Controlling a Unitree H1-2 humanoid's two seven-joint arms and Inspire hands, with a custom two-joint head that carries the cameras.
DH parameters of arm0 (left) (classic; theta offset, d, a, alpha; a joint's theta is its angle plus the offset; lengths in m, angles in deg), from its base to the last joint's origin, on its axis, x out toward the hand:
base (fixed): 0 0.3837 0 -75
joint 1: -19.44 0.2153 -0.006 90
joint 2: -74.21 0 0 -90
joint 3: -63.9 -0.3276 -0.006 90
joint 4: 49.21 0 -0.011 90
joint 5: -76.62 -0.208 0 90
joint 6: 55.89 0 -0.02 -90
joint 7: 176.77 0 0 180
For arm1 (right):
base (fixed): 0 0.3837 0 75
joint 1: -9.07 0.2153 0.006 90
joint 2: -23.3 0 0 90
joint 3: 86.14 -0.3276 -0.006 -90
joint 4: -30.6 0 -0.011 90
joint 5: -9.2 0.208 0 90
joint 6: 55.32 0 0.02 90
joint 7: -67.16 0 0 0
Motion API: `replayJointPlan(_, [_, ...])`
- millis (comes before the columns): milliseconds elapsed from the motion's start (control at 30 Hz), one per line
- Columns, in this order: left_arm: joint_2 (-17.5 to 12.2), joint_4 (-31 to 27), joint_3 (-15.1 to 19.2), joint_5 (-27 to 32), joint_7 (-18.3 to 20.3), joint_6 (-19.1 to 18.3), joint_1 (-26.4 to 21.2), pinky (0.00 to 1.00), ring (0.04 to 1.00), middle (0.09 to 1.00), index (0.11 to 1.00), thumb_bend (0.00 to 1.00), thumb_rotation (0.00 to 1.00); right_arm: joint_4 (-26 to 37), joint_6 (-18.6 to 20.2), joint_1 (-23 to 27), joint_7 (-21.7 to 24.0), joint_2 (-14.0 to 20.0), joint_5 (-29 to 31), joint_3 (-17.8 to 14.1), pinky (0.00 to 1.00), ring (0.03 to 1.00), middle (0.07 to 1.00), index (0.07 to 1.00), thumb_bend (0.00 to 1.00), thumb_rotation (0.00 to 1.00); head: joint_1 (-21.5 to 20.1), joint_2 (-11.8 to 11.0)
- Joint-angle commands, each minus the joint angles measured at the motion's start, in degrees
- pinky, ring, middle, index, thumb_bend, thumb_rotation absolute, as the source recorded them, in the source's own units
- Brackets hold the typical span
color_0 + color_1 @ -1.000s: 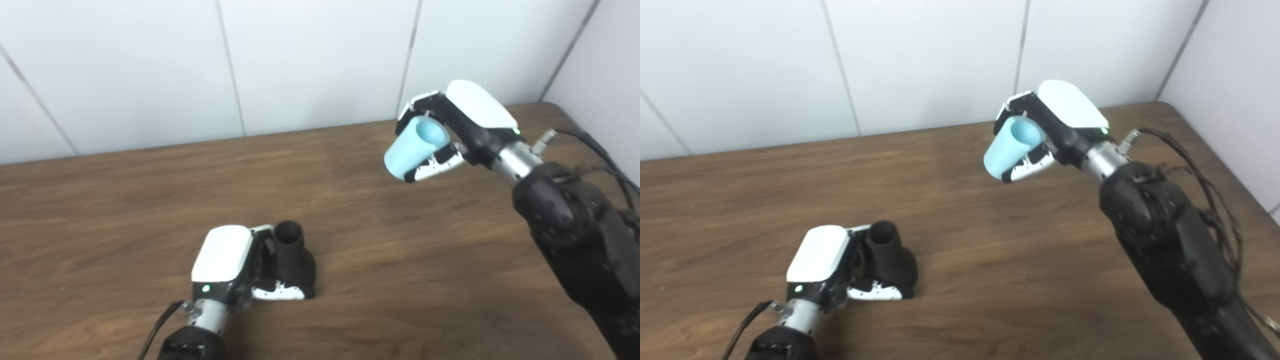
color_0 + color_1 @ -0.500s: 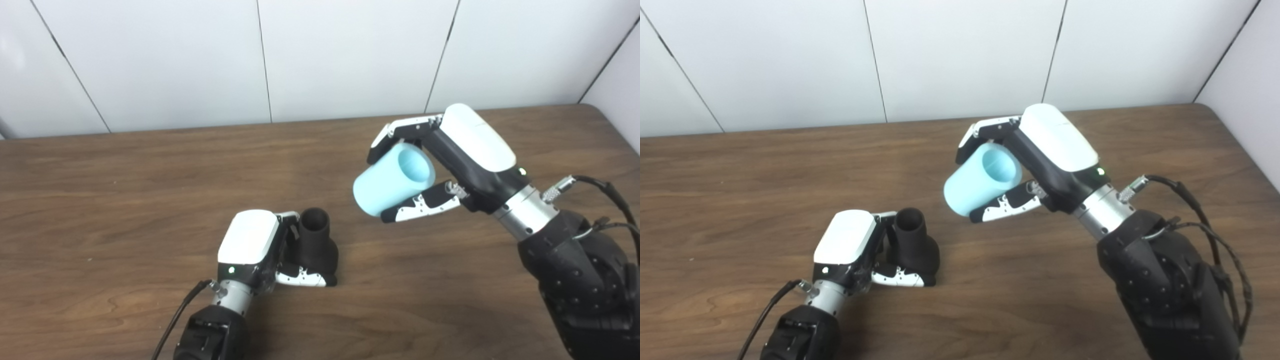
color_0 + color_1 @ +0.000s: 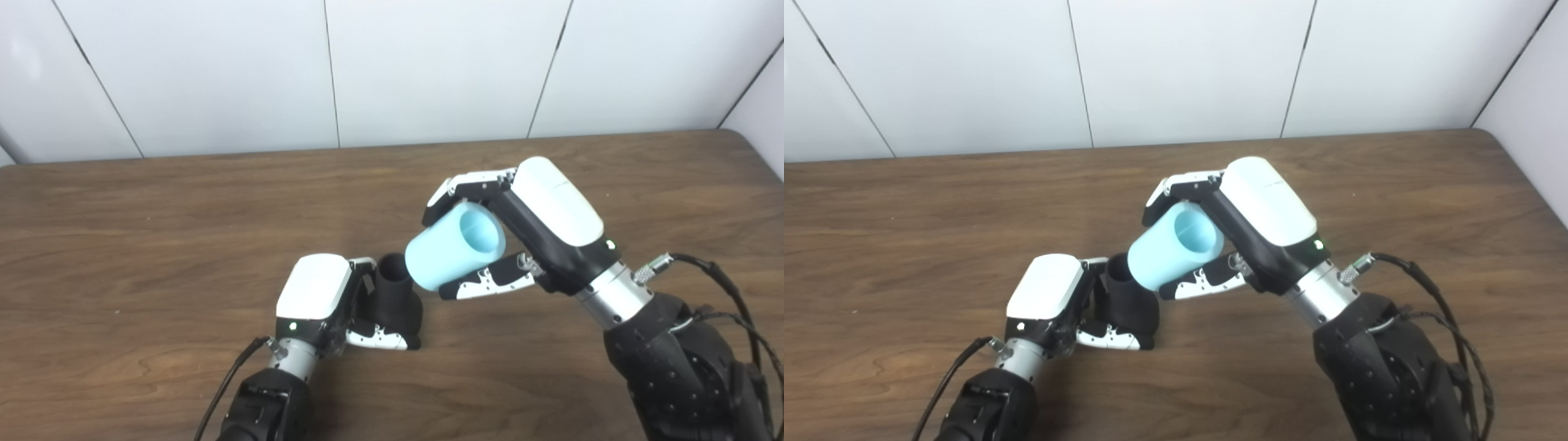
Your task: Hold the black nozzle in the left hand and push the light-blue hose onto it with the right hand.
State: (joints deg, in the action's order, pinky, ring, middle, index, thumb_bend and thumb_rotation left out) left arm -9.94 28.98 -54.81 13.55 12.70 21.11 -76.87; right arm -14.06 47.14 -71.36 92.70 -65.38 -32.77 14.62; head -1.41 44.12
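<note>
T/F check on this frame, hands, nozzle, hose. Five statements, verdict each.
1. The left hand grips the black nozzle. True.
2. The nozzle is lifted clear of the table. False: its wide base appears to rest on the wood.
3. The right hand holds the light-blue hose. True.
4. The hose is fully seated over the nozzle. False: its lower end is only at the nozzle's top opening, and the nozzle body is still exposed.
5. The hose stands upright. False: it is tilted, lower end towards the nozzle.

Light: shining bright, even, from overhead
Shadows: lying soft under hands on table [image 3: 153,233]
Focus: staying sharp, no glare
</note>
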Motion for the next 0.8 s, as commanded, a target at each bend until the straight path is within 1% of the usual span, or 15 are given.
replayJointPlan(0, [-0.2, 1.6, -1.5, -0.6, 3.7, -0.4, 2.0, 0.28, 0.394, 0.398, 0.499, 0.52, 0.00, 0.3, -2.2, 0.9, -1.3, -1.2, -0.8, 0.1, 0.29, 0.403, 0.522, 0.522, 0.49, 0.00, -0.1, 0.1])
replayJointPlan(167, [0.0, 1.7, -1.8, -0.6, 3.5, -0.3, 2.1, 0.27, 0.388, 0.396, 0.500, 0.52, 0.00, -0.5, -2.2, 0.8, -1.0, -3.5, -1.2, 0.4, 0.29, 0.400, 0.522, 0.528, 0.49, 0.00, -0.1, 0.1])
replayJointPlan(233, [0.2, 1.8, -1.8, -0.7, 3.4, -0.4, 2.1, 0.27, 0.391, 0.396, 0.501, 0.52, 0.00, -1.1, -2.7, 0.9, -1.2, -4.0, -1.0, 0.4, 0.29, 0.401, 0.521, 0.531, 0.49, 0.00, 0.2, 0.1])
replayJointPlan(400, [0.5, 2.1, -2.0, -1.3, 3.2, -0.6, 2.1, 0.28, 0.399, 0.400, 0.504, 0.52, 0.00, -3.1, -4.8, 1.0, -2.7, -4.8, -1.2, 0.2, 0.30, 0.408, 0.524, 0.528, 0.49, 0.00, 0.9, -0.1])
replayJointPlan(600, [0.8, 2.3, -1.8, -1.0, 3.0, -0.5, 2.3, 0.29, 0.404, 0.400, 0.508, 0.52, 0.00, -4.5, -5.4, 1.0, -3.3, -5.1, -1.4, -0.2, 0.30, 0.407, 0.524, 0.535, 0.49, 0.00, 0.9, -0.2])
replayJointPlan(767, [0.9, 2.1, -1.9, -1.1, 3.3, -0.6, 2.2, 0.27, 0.387, 0.396, 0.505, 0.52, 0.00, -5.3, -6.2, 1.0, -3.7, -4.9, -1.8, -0.2, 0.30, 0.404, 0.524, 0.536, 0.49, 0.00, 0.8, -0.2])
